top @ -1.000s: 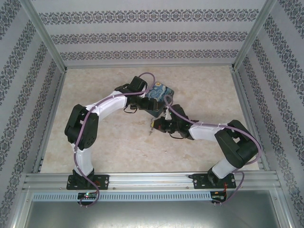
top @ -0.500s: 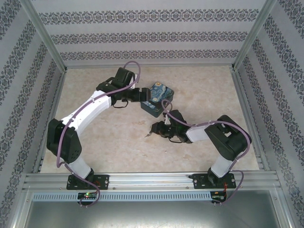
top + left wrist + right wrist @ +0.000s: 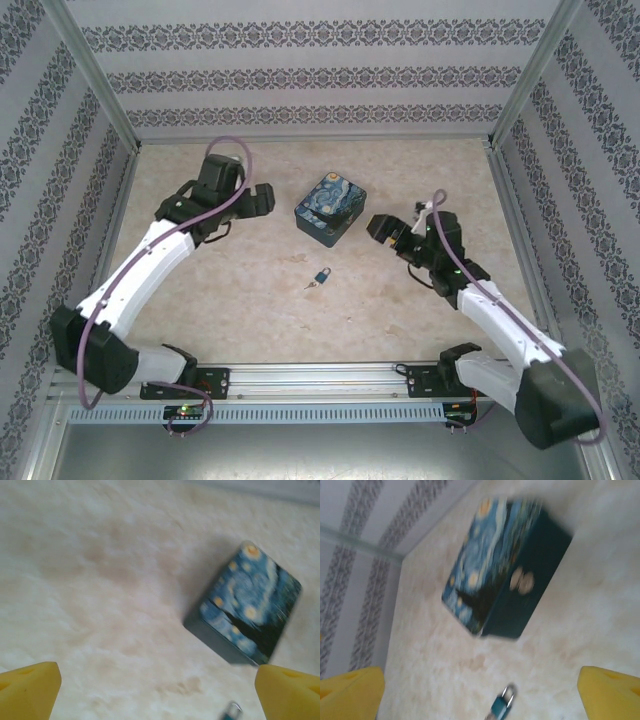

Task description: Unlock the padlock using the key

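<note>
Blue padlock (image 3: 324, 274) lies flat on table (image 3: 220, 300), between tin (image 3: 330, 208) and near edge. Key (image 3: 310, 285) touches its left end; can't tell if it's inserted. Left gripper (image 3: 264, 196) and right gripper (image 3: 378, 226) are both spread wide and empty, flanking tin. Best approach, probably: one pins padlock, other pinches key low and square, then turns without dragging.

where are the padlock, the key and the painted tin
padlock (image 3: 324, 274), top external view, on its blue body
key (image 3: 310, 286), top external view, on its thin shaft
painted tin (image 3: 330, 206), top external view, on its lid
</note>
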### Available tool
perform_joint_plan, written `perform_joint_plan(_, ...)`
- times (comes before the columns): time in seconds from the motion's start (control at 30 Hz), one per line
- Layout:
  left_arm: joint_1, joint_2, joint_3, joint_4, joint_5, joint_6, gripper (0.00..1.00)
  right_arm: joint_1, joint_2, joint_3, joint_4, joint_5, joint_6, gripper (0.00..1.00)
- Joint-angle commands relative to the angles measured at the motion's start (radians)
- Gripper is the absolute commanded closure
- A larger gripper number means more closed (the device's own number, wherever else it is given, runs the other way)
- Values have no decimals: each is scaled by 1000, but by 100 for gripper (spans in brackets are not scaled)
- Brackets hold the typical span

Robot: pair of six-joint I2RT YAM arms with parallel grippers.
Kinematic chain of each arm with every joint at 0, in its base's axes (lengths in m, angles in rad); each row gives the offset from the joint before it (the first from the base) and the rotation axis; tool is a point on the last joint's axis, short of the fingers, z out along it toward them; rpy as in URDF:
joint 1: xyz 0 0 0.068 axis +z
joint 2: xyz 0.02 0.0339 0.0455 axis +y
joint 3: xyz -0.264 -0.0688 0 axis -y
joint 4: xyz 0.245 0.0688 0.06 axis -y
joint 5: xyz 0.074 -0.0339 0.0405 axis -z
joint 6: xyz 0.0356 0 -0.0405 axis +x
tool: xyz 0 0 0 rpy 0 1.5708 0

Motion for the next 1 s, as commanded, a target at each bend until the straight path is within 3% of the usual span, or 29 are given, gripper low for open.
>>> perform_joint_plan(0.0,12,-102,-111,215,-269,137,0,-64,-45,85,-198,239,-146,2)
perform_joint_plan(0.13,23,-161,-273,443,-401,307,0,-123,-29,80,-121,399,-238,2)
perform_joint_plan(0.27,119,-112,-322,419,-347,272,0,-123,28,66,-27,484,-409,2)
perform_joint_plan(0.43,149,-28,-538,778,-342,493,0,-126,149,77,35,602,-586,2)
perform_joint_plan(0.53,179,38,-650,987,-343,490,0,-132,192,35,122,663,-638,2)
perform_joint_plan(0.67,218,118,-757,1207,-317,481,1,-149,253,-25,265,681,-720,2)
perform_joint_plan(0.83,300,178,-899,1489,-181,426,1,-187,315,-190,628,615,-755,2)
perform_joint_plan(0.97,328,205,-878,1464,-70,430,0,-197,398,-226,799,544,-789,2)
